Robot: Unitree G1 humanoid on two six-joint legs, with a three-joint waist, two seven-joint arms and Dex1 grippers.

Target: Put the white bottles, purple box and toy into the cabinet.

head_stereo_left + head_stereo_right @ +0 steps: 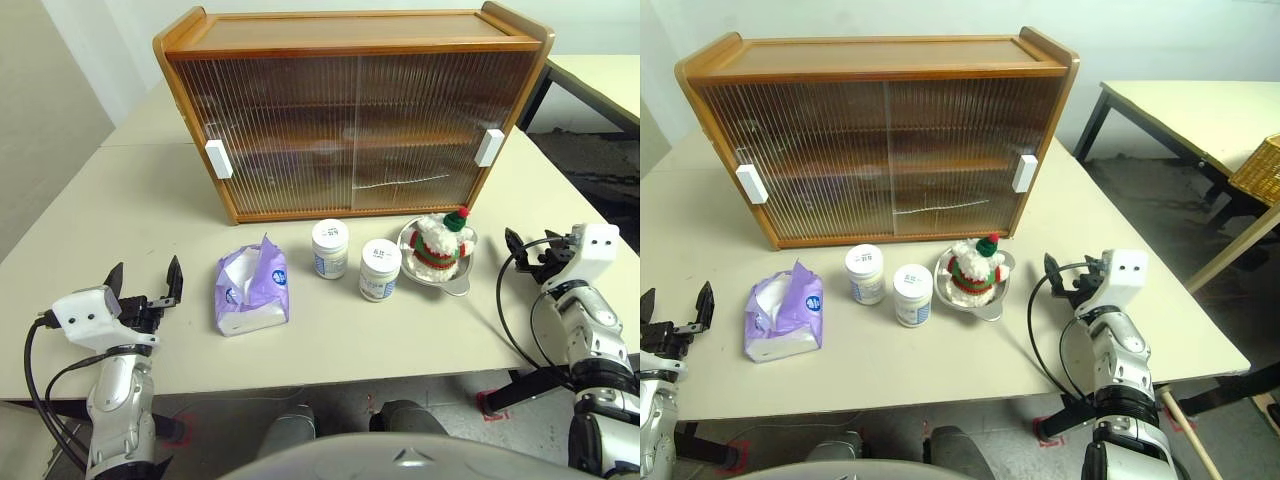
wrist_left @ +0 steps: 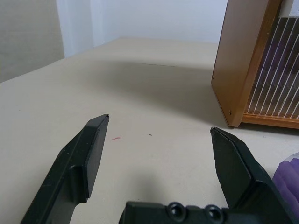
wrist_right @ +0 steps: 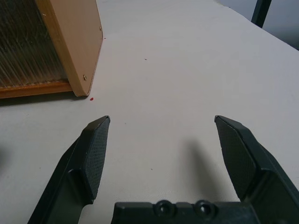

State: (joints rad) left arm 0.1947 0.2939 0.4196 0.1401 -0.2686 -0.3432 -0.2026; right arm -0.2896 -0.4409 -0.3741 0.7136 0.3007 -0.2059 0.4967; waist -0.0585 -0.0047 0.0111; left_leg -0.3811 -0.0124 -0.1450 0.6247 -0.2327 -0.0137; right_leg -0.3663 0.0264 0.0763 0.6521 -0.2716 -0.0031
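The wooden cabinet (image 1: 350,110) stands at the back of the table with both ribbed sliding doors shut. In front of it, in a row, lie the purple box (image 1: 250,290), two white bottles (image 1: 330,248) (image 1: 380,269) standing upright, and the toy (image 1: 440,243) sitting in a steel bowl (image 1: 458,278). My left gripper (image 1: 143,280) hovers open over the table's front left, a hand's width left of the purple box. My right gripper (image 1: 527,252) is open at the front right, right of the bowl. Neither one holds anything.
Another table (image 1: 1200,115) stands to the right beyond a gap, with a wicker basket (image 1: 1260,165) on it. The table's front edge runs just below the objects. Bare tabletop (image 1: 120,200) lies left of the cabinet.
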